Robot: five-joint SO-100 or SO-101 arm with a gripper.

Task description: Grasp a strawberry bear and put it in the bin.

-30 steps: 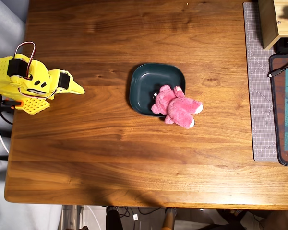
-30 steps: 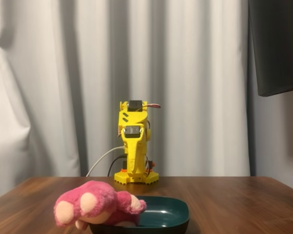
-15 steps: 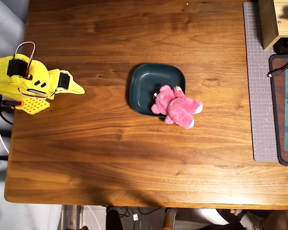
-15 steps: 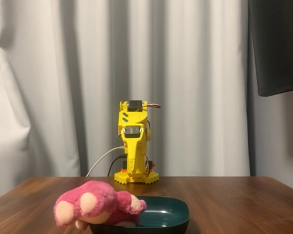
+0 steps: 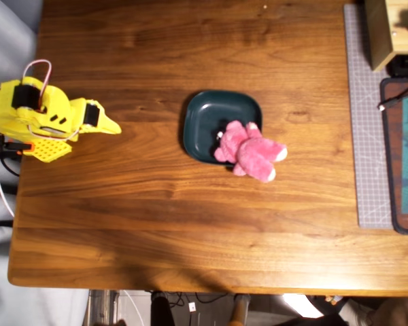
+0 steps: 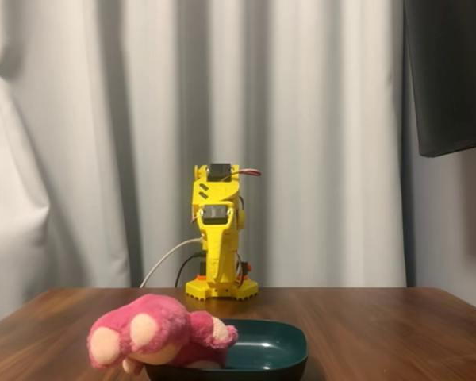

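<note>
The strawberry bear [image 5: 251, 153] is a fluffy pink plush. It lies across the right front rim of the dark teal bin [image 5: 211, 119], head and upper body inside, legs out on the wooden table. In the fixed view the bear [image 6: 155, 329] shows its pale foot soles toward the camera, over the left edge of the bin [image 6: 274, 347]. My yellow gripper [image 5: 111, 126] is folded back at the table's left edge in the overhead view, far from the bear, its jaws together and empty. In the fixed view the gripper [image 6: 220, 238] stands behind the bin.
A grey cutting mat [image 5: 364, 115] runs along the right side of the table in the overhead view, with a wooden box [image 5: 394, 30] and a dark tablet-like tray [image 5: 404, 156] on it. White curtains [image 6: 325, 119] hang behind the arm.
</note>
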